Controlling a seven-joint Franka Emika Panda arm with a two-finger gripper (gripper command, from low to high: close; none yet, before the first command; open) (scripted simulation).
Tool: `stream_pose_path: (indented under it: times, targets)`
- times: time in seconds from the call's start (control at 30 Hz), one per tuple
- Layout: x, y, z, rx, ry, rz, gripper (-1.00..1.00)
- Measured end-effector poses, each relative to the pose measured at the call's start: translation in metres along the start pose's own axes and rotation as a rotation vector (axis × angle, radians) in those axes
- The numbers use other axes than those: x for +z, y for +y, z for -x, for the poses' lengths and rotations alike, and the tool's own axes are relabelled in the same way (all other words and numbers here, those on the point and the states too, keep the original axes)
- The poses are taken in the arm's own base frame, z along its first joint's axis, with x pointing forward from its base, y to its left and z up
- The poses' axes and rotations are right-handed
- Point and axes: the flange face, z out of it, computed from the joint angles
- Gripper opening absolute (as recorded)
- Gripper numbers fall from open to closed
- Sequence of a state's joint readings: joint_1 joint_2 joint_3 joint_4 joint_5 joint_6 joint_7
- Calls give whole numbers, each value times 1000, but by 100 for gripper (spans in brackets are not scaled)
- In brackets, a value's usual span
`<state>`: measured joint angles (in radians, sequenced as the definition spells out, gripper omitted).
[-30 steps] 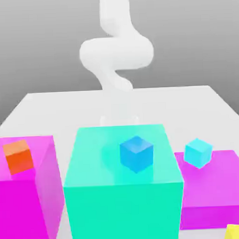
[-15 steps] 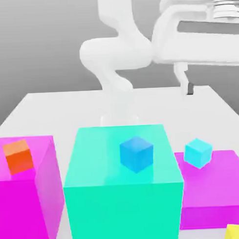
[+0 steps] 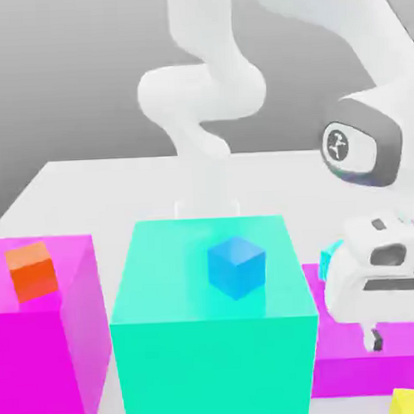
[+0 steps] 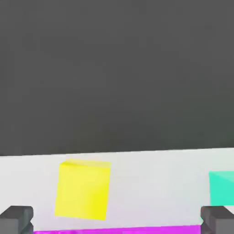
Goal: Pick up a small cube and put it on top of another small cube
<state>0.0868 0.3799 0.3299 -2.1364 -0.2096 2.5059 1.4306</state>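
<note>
Claw (image 4: 117,219) hangs released, fingers wide apart, holding nothing. Small yellow cube (image 4: 83,189) lies on the white surface (image 4: 155,183), beside the low magenta block (image 3: 369,356), under the claw.

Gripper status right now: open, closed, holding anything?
Gripper: open, jaws wide apart, holding nothing; the yellow cube sits on the table ahead of it.

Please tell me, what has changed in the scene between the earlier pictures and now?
The arm has swung down on the exterior view's right: its gripper, open and holding nothing, now hangs low in front of the right magenta block, hiding most of the cyan cube, near the yellow cube. The blue cube, orange cube and teal block stayed put.
</note>
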Motion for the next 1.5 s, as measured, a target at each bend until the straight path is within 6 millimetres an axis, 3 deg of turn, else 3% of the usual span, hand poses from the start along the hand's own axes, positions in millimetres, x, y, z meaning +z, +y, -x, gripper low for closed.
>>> stream_pose_path:
  times: [0.23, 0.27, 0.47, 0.63, 0.7, 0.77, 0.87, 1.0, 1.1, 1.17, 1.27, 1.33, 1.4, 1.47, 1.5]
  targets:
    - [88, -10, 24, 45, -10, 16, 0]
    - [99, -9, 24, 44, -9, 17, -100]
    - [105, -9, 25, 44, -9, 15, -100]
    - [48, -12, 24, 17, 6, 21, -100]
    - [40, -14, 6, -57, 73, 55, -100]
    - [24, -6, -32, -55, 132, 96, -100]
    - [-11, 25, -102, 66, 169, 141, -100]
    - [-66, 84, -182, 263, 175, 172, -100]
    - [-113, 140, -232, 420, 156, 173, -100]
    - [-148, 199, -272, 565, 129, 162, -100]
    - [-198, 278, -303, 736, 79, 118, -100]
    - [-223, 313, -305, 830, 35, 66, -100]
    - [-217, 323, -302, 887, 6, 28, -100]
    - [-190, 325, -301, 899, -2, 19, -100]
    - [-176, 326, -300, 901, -3, 17, 100]
